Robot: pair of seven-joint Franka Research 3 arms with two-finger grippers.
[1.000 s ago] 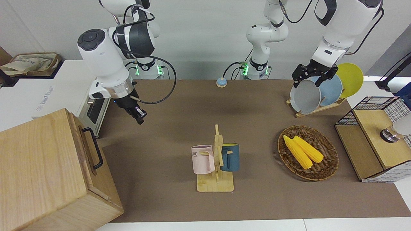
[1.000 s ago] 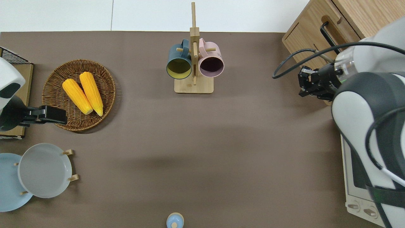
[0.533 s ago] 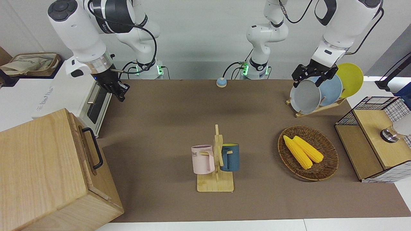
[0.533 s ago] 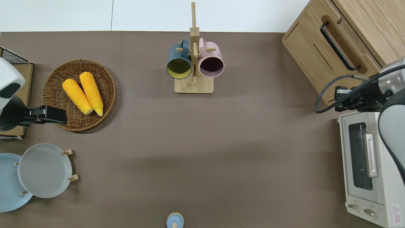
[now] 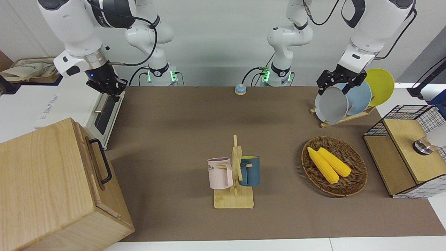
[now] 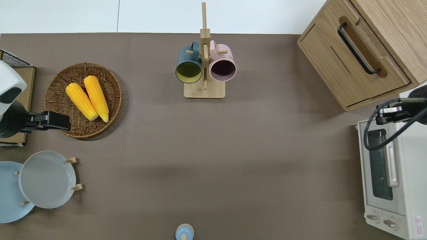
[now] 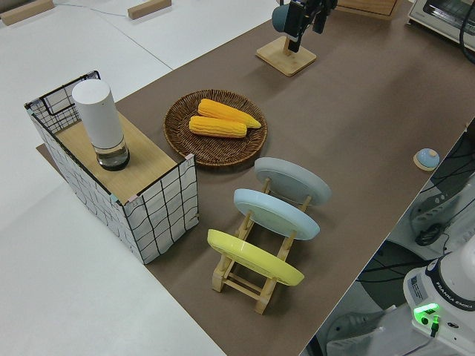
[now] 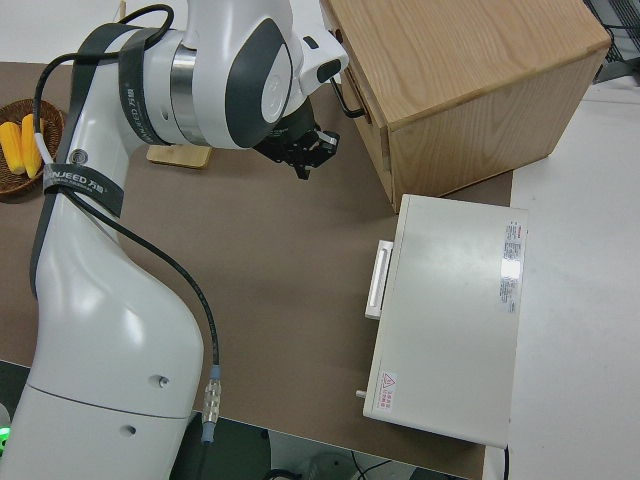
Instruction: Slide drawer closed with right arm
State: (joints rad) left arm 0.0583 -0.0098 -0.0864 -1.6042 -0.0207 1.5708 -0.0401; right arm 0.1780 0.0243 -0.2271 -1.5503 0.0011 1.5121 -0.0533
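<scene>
The light-wood cabinet [image 5: 45,181] stands at the right arm's end of the table. Its drawer [image 6: 364,44], with a black bar handle [image 5: 101,161], sits pushed in, its front about level with the cabinet face. It also shows in the right side view [image 8: 362,88]. My right gripper [image 5: 112,92] is up in the air, clear of the drawer. In the overhead view [image 6: 385,114] it hangs over the end of the white oven [image 6: 383,173] nearest the cabinet. Its fingers look shut and hold nothing. The left arm is parked.
A wooden mug rack [image 5: 234,181] with a pink and a blue mug stands mid-table. A wicker basket [image 5: 352,184] holds two corn cobs. A plate rack [image 5: 343,101], a wire-and-wood box [image 5: 407,150] and a small blue knob [image 5: 240,89] are also on the table.
My right gripper has drawn back from the drawer front, risen and moved toward the robots, to over the oven. The drawer and the left arm have not moved.
</scene>
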